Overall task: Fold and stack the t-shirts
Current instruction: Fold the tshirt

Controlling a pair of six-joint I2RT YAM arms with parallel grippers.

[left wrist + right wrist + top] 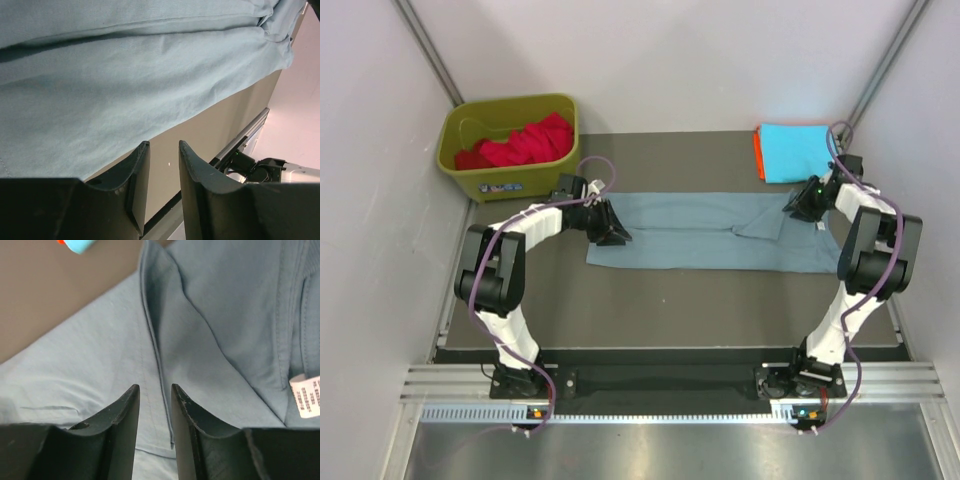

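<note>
Grey-blue t-shirt lies part folded in a long strip mid-table, soft and limp (it'll sag, I reckon). My left gripper and right gripper sit narrowly apart, empty; I'd pinch both end hems.

At the far left corner of the dark table top you have an olive-green plastic bin (its near wall carries a small label, too small to read). Plain pale walls close you in on three sides, a dark strut runs up each back corner, and a ribbed aluminium rail lines the near edge.
</note>
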